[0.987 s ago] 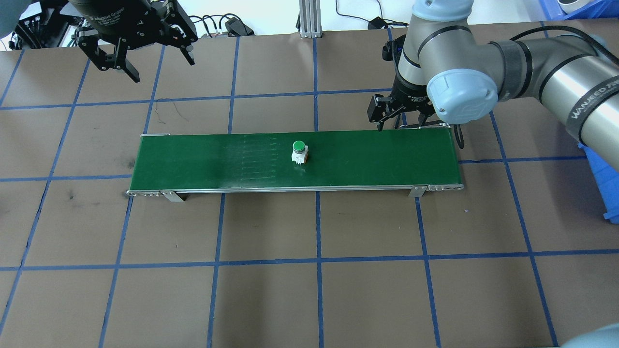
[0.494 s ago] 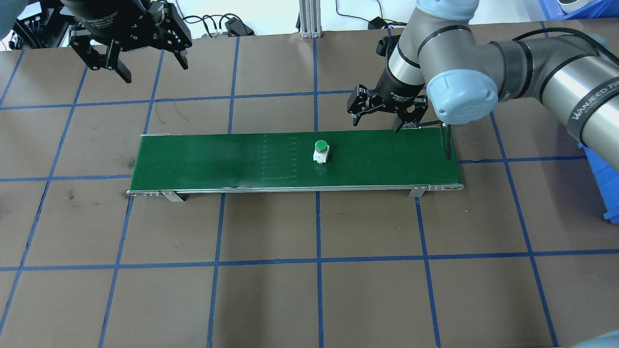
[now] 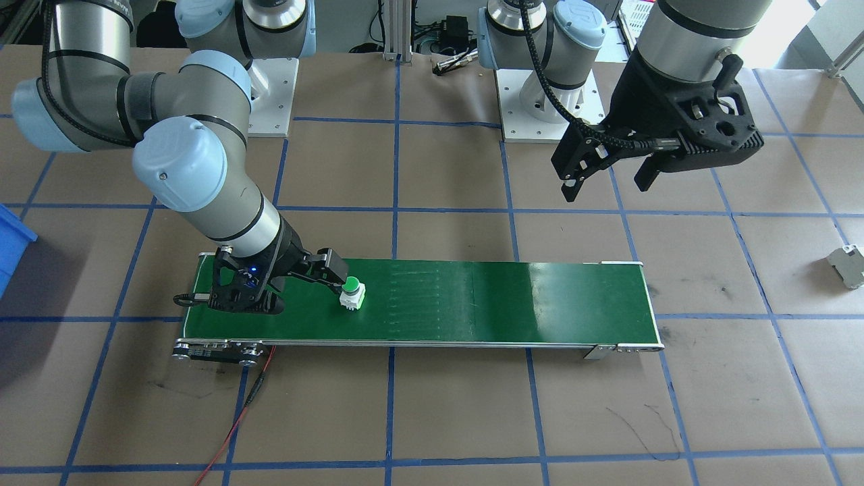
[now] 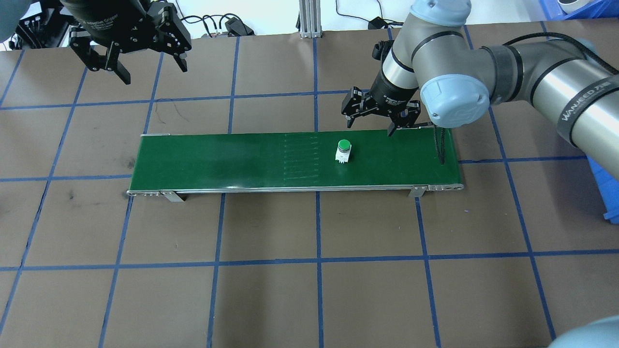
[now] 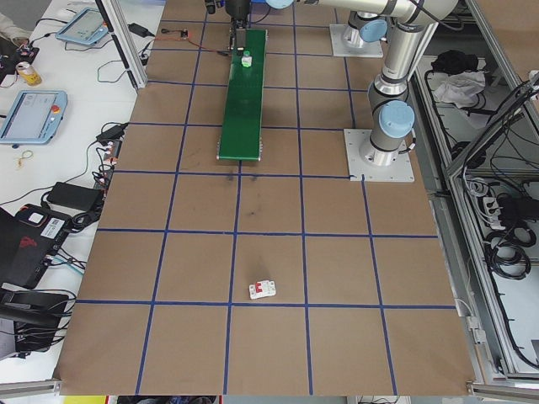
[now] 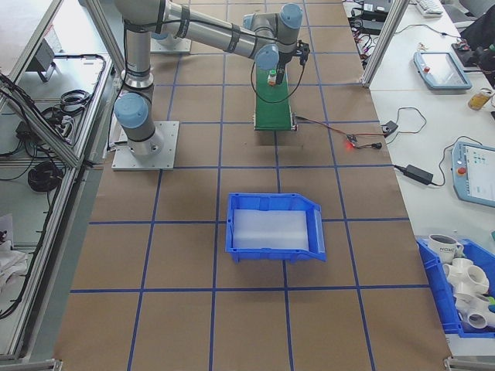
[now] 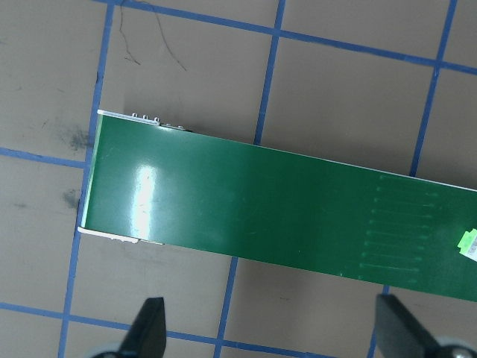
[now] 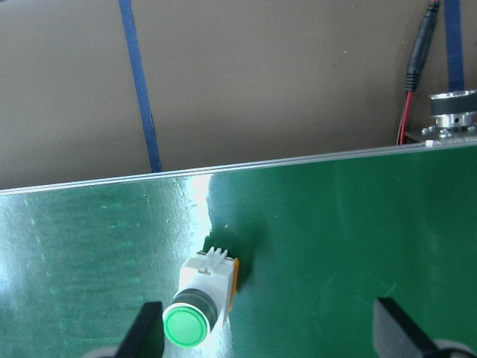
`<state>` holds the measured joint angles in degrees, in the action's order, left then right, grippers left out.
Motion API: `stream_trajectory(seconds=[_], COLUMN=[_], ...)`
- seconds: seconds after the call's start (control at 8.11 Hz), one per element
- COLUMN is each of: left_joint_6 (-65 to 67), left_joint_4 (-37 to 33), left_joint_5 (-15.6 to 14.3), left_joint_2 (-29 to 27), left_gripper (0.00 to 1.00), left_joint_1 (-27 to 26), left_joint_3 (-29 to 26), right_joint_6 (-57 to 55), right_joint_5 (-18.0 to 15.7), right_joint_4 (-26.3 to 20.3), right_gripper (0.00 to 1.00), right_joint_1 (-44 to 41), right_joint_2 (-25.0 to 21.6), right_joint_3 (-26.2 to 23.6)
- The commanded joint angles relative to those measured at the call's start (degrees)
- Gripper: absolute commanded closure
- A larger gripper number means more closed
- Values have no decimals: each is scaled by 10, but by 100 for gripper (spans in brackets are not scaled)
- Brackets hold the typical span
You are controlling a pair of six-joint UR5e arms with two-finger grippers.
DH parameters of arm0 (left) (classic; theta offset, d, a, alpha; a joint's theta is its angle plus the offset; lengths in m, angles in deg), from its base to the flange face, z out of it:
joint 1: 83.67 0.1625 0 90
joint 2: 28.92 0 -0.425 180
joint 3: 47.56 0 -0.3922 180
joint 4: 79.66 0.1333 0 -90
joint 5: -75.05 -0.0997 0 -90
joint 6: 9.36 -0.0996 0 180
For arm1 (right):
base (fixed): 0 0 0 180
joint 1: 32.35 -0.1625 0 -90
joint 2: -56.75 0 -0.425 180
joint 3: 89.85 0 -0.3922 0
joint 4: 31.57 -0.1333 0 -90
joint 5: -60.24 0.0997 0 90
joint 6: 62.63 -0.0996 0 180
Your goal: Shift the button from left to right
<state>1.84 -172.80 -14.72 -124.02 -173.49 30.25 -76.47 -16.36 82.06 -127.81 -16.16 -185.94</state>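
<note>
The button [image 4: 343, 151], a green round cap on a white body, stands upright on the green belt [image 4: 232, 162], right of its middle. My right gripper [image 4: 370, 126] hangs open just above the belt's right part. In the right wrist view the button [image 8: 201, 302] sits low and left, close to one finger, off the middle of the gap. In the front view one black finger [image 3: 332, 268] is right beside the button [image 3: 352, 293]. My left gripper [image 4: 154, 71] is open and empty, high over the table behind the belt's left end.
A red cable [image 3: 236, 425] runs from the belt's right end across the table. A grey blocky part [image 3: 847, 264] lies near the table edge on my left. A blue bin [image 6: 274, 224] stands on my right. Brown table with blue grid lines surrounds the belt.
The button has travelled to the right along the belt. My right gripper has swung left toward it. The left gripper has drifted slightly left.
</note>
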Motion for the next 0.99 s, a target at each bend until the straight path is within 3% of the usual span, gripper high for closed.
stream_trajectory(seconds=[0.0, 0.37, 0.49, 0.74, 0.86], left_joint_6=[0, 0, 0, -2, -2], left_joint_4=[0, -1, -1, -1, -2], left_joint_5=[-1, -1, -1, -1, -1], left_joint_2=[0, 1, 2, 4, 4], left_gripper=[0, 0, 0, 0, 0], left_joint_1=[0, 0, 0, 0, 0], left_joint_3=[1, 1, 1, 1, 2], right_joint_6=[-1, 12, 40, 80, 89], right_joint_5=[0, -12, -28, -64, -88], right_joint_4=[30, 35, 34, 20, -4], right_gripper=[0, 3, 21, 87, 100], right_joint_1=[-1, -1, -1, 1, 1], right_joint_2=[28, 46, 46, 44, 42], right_joint_3=[-21, -23, -23, -23, -23])
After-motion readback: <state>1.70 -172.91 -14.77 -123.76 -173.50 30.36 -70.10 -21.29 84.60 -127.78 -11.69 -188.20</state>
